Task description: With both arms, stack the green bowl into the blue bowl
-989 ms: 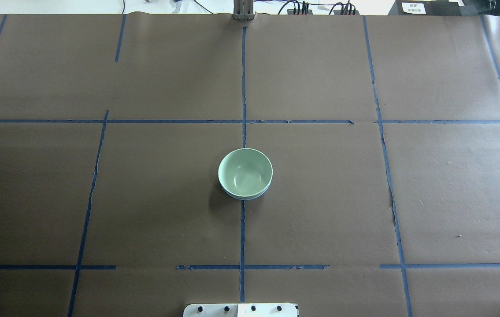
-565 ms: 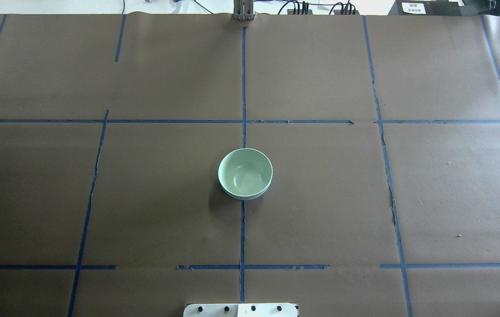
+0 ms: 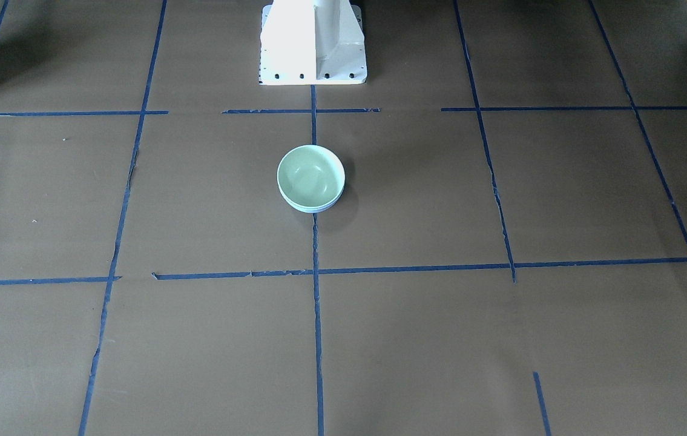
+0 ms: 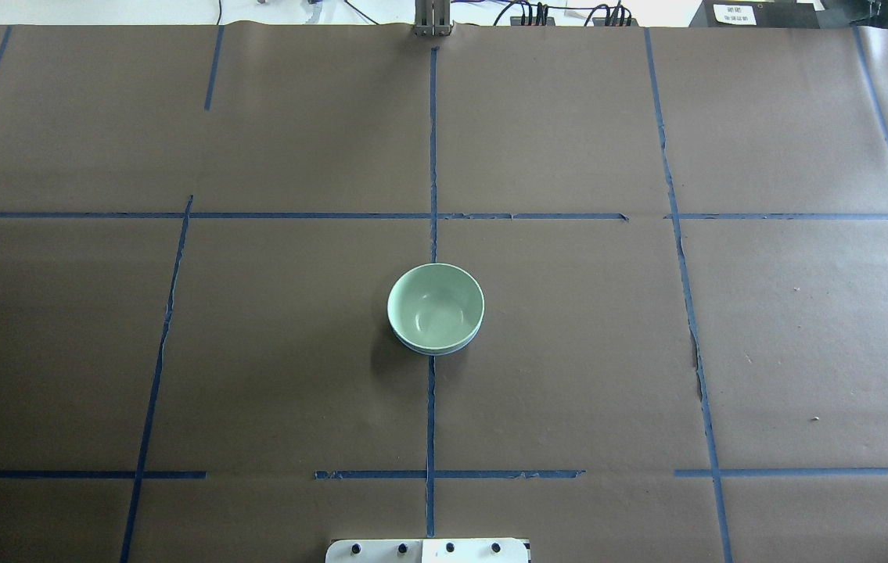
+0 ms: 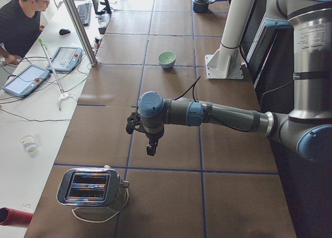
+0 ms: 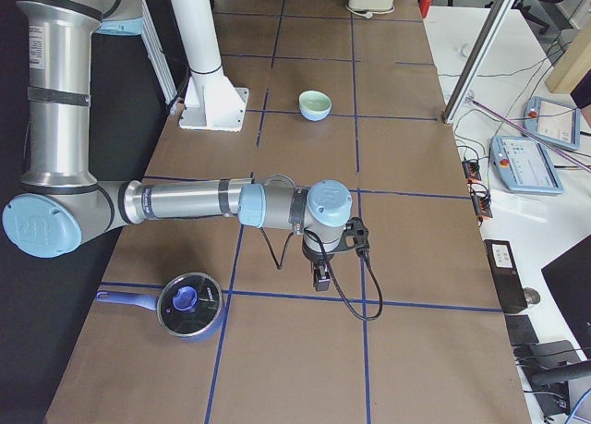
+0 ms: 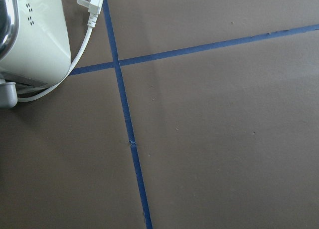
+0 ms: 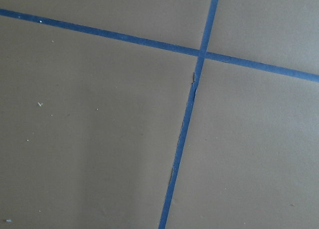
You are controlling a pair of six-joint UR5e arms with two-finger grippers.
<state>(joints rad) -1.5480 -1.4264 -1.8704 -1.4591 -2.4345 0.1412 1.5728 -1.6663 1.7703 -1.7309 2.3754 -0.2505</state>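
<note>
The green bowl (image 4: 434, 305) sits nested inside the blue bowl (image 4: 433, 352), of which only a thin pale rim shows under it, at the table's middle. The pair also shows in the front view, green bowl (image 3: 310, 172) in blue bowl (image 3: 310, 209), and small in both side views. My left gripper (image 5: 150, 147) hangs over the table far from the bowls, near the toaster end. My right gripper (image 6: 320, 278) hangs over the opposite end. Both show only in the side views, so I cannot tell if they are open or shut. Nothing hangs from either.
A toaster (image 5: 91, 189) with a white cord stands near the left gripper and shows in the left wrist view (image 7: 27, 39). A blue pot (image 6: 189, 304) with a glass lid sits near the right gripper. The white pedestal base (image 3: 313, 42) stands behind the bowls. An operator (image 5: 21, 20) sits at a side desk.
</note>
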